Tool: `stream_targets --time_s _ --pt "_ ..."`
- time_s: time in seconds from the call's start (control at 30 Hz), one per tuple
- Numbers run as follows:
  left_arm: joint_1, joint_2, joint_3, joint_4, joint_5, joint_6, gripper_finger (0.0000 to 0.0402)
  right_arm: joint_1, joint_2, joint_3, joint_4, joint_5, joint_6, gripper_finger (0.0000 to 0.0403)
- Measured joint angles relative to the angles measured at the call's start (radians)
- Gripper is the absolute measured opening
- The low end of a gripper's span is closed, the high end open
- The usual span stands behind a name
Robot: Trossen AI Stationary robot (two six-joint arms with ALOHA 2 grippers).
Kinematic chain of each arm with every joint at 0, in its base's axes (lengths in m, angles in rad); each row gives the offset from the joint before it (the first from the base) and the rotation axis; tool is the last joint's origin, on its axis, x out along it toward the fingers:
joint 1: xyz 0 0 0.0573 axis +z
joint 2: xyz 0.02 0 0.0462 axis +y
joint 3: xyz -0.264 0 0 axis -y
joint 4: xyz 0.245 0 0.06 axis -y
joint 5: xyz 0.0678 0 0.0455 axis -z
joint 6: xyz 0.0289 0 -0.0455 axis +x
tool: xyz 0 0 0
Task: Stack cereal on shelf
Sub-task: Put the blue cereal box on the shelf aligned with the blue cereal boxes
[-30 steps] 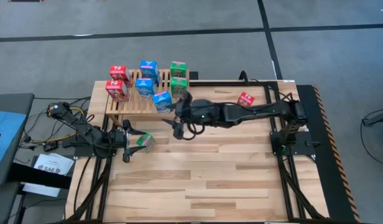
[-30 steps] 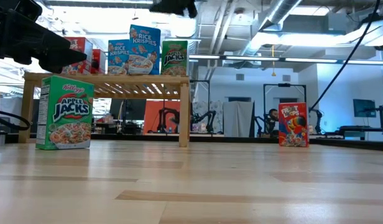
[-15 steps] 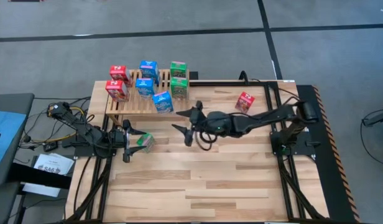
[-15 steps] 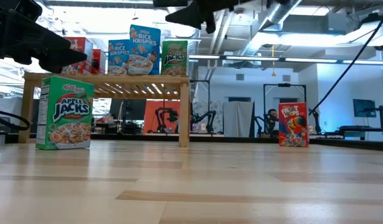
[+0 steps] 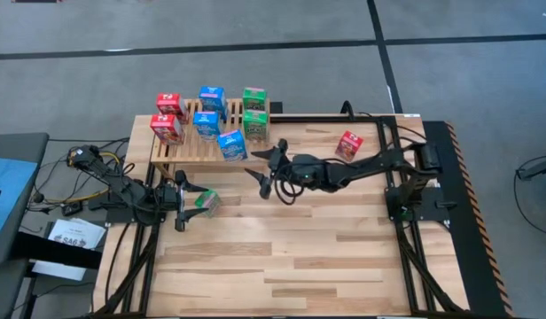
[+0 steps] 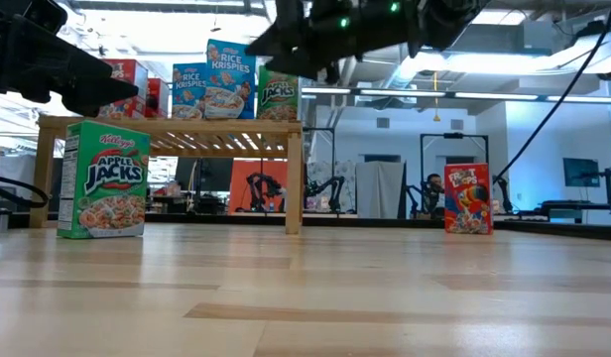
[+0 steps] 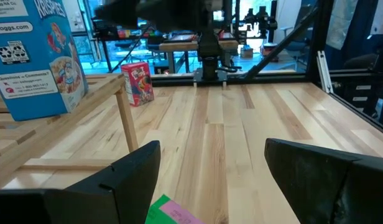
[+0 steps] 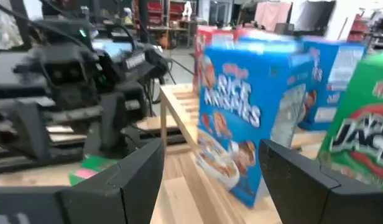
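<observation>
Seven small colourful cardboard cereal boxes [image 5: 206, 120] are sitting on the slatted light-wood shelf [image 5: 186, 146]. I am holding my right claw [image 5: 267, 168] released, empty, beside it; left claw [image 5: 186, 202] released over a green box [image 5: 206, 202].

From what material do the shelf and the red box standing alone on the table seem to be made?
The shelf: light unpainted wood, seemingly matte; thin parallel slats and square legs show. The red box: likely printed cardboard, faintly glossy, judging by its flat faces, sharp edges and colourful front.
</observation>
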Motion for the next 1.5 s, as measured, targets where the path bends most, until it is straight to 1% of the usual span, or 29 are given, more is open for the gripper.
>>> stream_targets --time_s 0.3,0.47,0.63,0.7,0.8,0.9,1.0,1.07,1.13,1.23,1.3,1.5 --pt "0.000 0.000 0.000 0.000 -0.001 0.000 0.0281 -0.052 0.003 0.000 -0.004 -0.002 0.001 0.0286" --pt "0.000 0.000 0.000 0.000 -0.002 0.000 0.0281 -0.077 0.005 0.000 -0.004 -0.048 0.004 0.0286" --pt "0.000 0.000 0.000 0.000 -0.004 0.000 0.0281 -0.078 0.039 0.002 0.029 -0.051 0.012 0.0286" --pt "0.000 0.000 0.000 0.000 -0.004 0.000 0.0281 -0.077 0.053 0.009 0.054 -0.030 0.019 0.0286" --pt "0.000 0.000 0.000 0.000 -0.004 0.000 0.0281 -0.081 0.057 0.004 0.032 -0.027 0.022 0.0286" --pt "0.000 0.000 0.000 0.000 -0.004 0.000 0.0281 -0.086 0.063 0.034 0.062 -0.027 0.023 0.0286" --pt "0.000 0.000 0.000 0.000 -0.004 0.000 0.0281 -0.086 0.082 0.049 0.032 -0.027 0.029 0.0286" --pt "0.000 0.000 0.000 0.000 -0.003 0.000 0.0281 -0.085 0.114 0.070 0.042 -0.029 0.026 0.0286" --pt "0.000 0.000 0.000 0.000 -0.004 0.000 0.0281 -0.085 0.117 0.075 0.024 -0.030 0.034 0.0286" --pt "0.000 0.000 0.000 0.000 -0.004 0.000 0.0281 -0.087 0.140 0.104 0.046 -0.031 0.040 0.0286" --pt "0.000 0.000 0.000 0.000 -0.004 0.000 0.0281 -0.088 0.154 0.111 0.023 -0.031 0.050 0.0286" --pt "0.000 0.000 0.000 0.000 -0.003 0.000 0.0281 -0.083 0.148 0.131 -0.009 -0.034 0.089 0.0286"
